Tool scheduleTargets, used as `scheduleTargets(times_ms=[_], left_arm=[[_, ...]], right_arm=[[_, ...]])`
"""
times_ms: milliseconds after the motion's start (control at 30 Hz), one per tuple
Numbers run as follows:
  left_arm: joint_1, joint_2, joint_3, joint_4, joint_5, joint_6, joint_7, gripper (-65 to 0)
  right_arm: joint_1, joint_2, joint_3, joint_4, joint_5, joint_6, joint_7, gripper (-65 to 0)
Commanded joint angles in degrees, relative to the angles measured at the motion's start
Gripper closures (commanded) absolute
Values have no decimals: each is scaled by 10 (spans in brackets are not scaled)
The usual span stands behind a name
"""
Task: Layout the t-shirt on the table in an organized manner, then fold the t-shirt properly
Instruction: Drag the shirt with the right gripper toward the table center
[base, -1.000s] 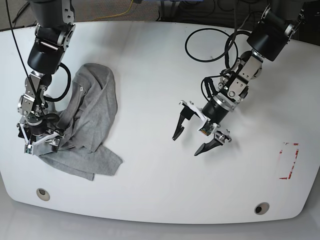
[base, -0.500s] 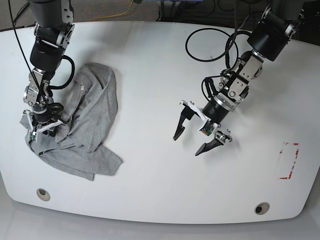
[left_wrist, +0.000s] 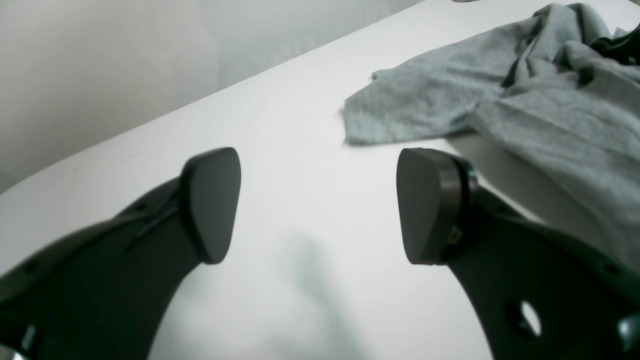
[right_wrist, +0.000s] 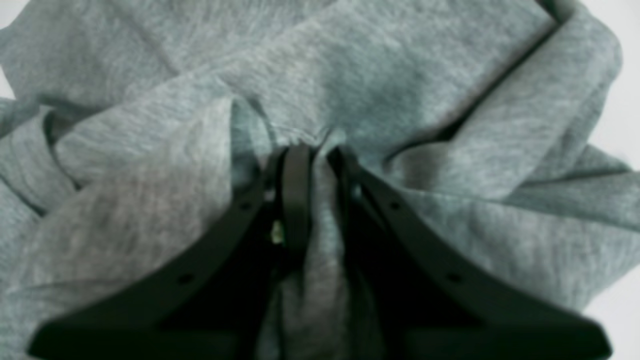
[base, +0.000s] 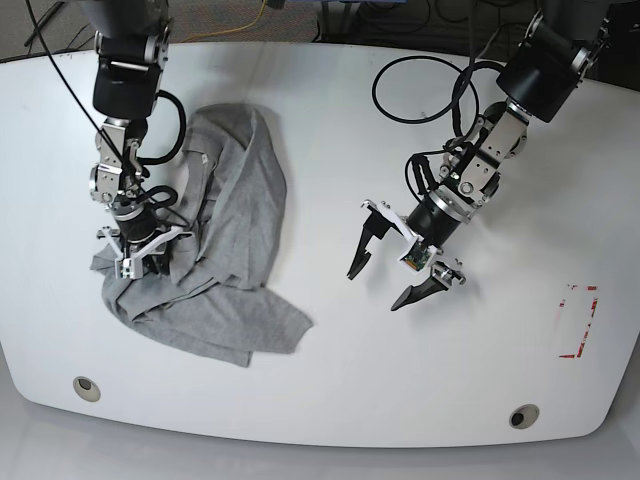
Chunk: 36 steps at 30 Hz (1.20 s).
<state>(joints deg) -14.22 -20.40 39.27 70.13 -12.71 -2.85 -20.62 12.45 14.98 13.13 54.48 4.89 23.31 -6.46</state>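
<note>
The grey t-shirt (base: 235, 215) lies crumpled on the left part of the white table (base: 320, 390). My right gripper (base: 141, 250) presses into the garment's left side. In the right wrist view that gripper (right_wrist: 313, 162) is shut on a pinched ridge of the t-shirt (right_wrist: 390, 75), with cloth filling the frame. My left gripper (base: 373, 290) hovers open over bare table near the middle, well right of the garment. In the left wrist view the gripper (left_wrist: 320, 200) holds nothing between its dark pads, and the t-shirt (left_wrist: 550, 100) lies beyond on the table (left_wrist: 280, 130). No lettering shows.
A red rectangular outline (base: 577, 322) marks the table at the right. Two small round holes (base: 86, 388) (base: 523, 416) sit near the front edge. A black cable loop (base: 420, 90) lies at the back near the left arm.
My right gripper has pushed the t-shirt right and toward the back, then closed on it; the whole garment has shifted right. The left arm has stayed still.
</note>
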Motion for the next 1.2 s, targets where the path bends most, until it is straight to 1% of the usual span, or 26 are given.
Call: scheduleTargets(times_ms=[0, 200, 433, 667, 800, 967, 1167], left_arm=[[-13, -8, -6, 22, -3, 4, -20, -461], [-6, -28, -12, 41, -3, 4, -20, -461], [17, -28, -46, 61, -3, 4, -19, -461], [39, -28, -58, 80, -3, 4, -18, -461], [53, -35, -70, 98, -3, 3, 9, -461], [79, -36, -99, 126, -3, 3, 41, -463], [115, -40, -157, 161, -3, 3, 75, -464]], right_arm=[[-23, -10, -7, 44, -9, 8, -36, -82], [-82, -32, -58, 158, -9, 9, -79, -82], [-110, -35, -133, 226, -9, 9, -92, -82], [-99, -34, -194, 228, -10, 9, -92, -82], [-82, -32, -218, 222, -10, 8, -92, -82], [-48, -32, -222, 192, -10, 8, -92, -82], [-8, -31, -225, 153, -10, 10, -91, -83]])
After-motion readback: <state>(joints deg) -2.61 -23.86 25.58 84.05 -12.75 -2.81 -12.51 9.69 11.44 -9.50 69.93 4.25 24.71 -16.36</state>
